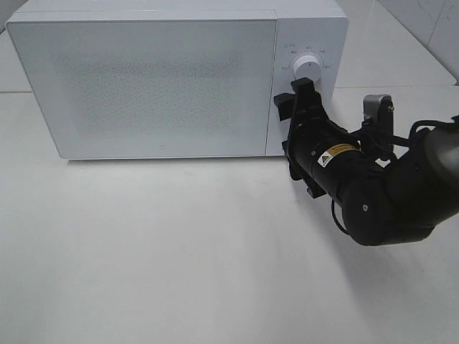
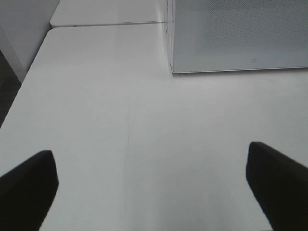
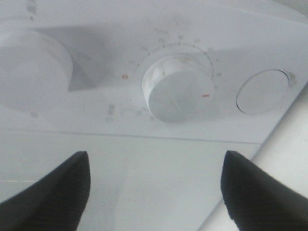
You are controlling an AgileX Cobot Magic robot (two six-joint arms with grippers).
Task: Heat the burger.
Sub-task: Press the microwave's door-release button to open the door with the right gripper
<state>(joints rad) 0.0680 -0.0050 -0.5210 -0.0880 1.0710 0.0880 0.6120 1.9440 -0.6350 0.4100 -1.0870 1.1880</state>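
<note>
Right hand (image 3: 156,161) wide before microwave (image 1: 143,79) dial (image 3: 175,94), interior obscured.

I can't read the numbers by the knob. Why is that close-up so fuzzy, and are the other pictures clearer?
Right wrist view: the camera sits very close, so the knob and its tiny marks are out of focus. Exterior high view: sharp, the microwave evenly lit. Left wrist view: bright table, dark blurry fingers at the edge.
</note>
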